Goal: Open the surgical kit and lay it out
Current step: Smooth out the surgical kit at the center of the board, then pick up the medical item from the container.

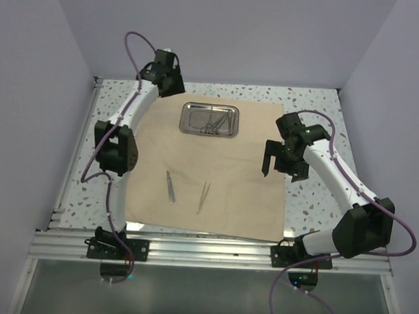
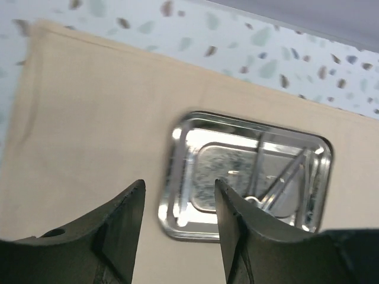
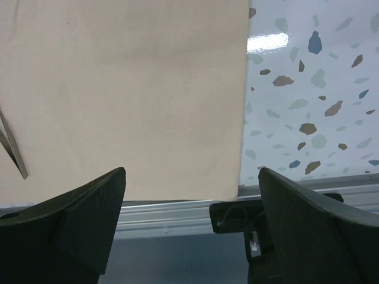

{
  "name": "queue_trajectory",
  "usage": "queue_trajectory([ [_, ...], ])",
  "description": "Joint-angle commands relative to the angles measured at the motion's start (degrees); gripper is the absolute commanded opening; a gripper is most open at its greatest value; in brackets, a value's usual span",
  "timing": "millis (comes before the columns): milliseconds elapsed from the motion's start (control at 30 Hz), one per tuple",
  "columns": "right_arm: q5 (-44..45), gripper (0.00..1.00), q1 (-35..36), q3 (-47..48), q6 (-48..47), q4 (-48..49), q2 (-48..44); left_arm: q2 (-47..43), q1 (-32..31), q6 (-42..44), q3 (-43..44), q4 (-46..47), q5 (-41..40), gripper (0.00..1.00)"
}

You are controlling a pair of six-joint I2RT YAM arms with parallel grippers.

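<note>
Steel tray (image 1: pixel 192 119) lies near left tool (image 2: pixel 177 188), well apart from right tool (image 3: pixel 192 171), both tools' fingers apart.

Far instruments (image 1: pixel 212 124) indistinct (too small)

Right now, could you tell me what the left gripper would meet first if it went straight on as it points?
Probably the steel tray: one end shows between the left gripper's parted jaws, on the tan cloth. Depth is unclear, so it might touch the cloth beside the rim first.
</note>
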Motion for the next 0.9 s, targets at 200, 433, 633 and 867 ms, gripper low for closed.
queue_trajectory([
  [200, 3.86, 0.98, -1.84, 1.09, 0.45, -3.50, -6.02, 10.09, -9.17, 1.81, 1.45, 20.95, 20.86, 0.52],
  [433, 5.18, 0.98, -2.37, 0.30, 0.62, -5.79, -8.13, 17.92, -12.69, 1.73, 8.73, 21.24, 16.58, 0.50],
  [633, 6.59, 0.98, -2.99, -0.49, 0.54, -7.20, -9.71, 19.96, -14.18, 5.41, 9.01, 18.15, 12.27, 0.47],
  [867, 6.15, 0.98, -4.22, -0.84, -0.16, -7.11, -9.72, 21.71, -16.91, 10.77, 10.06, 11.65, 6.21, 0.45],
])
